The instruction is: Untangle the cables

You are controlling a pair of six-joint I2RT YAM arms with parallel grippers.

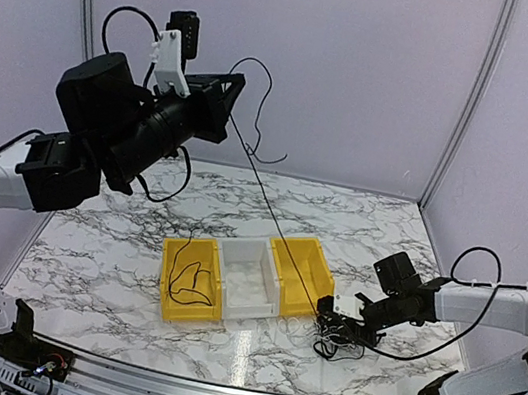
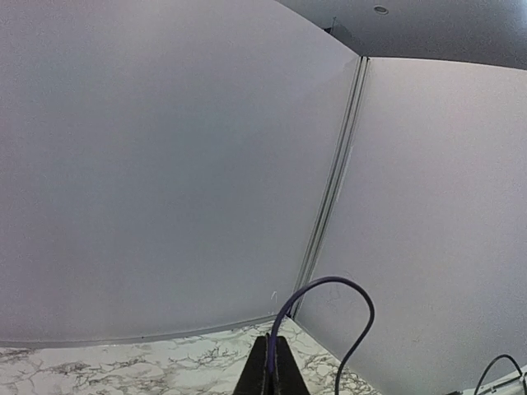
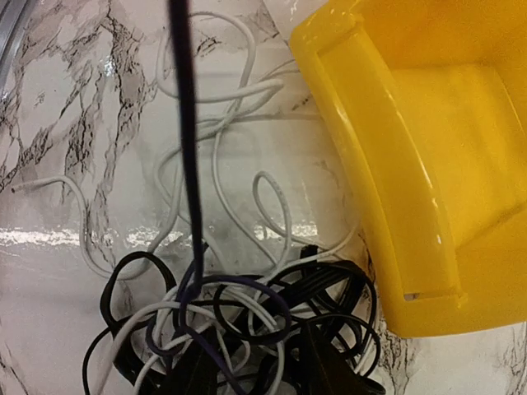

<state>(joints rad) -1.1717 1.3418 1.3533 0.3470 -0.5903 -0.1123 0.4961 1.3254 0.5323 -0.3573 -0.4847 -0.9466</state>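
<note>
Fingers (image 2: pixel 258 375) of my left gripper (image 1: pixel 227 100) clamped on thin black cable (image 1: pixel 277 215). Cable taut, long axis 11 to 5 o'clock, descending into black-and-white cable tangle (image 3: pixel 239 313) under my right gripper (image 1: pixel 335 316); that one is partly open. Tangle at 4 o'clock of yellow plastic bin (image 3: pixel 461 164).

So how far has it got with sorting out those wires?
One black cable already lies in the left yellow bin. The left gripper holds a second cable high, stretched taut from the tangle beside the right gripper. That tangle is left to undo.
</note>
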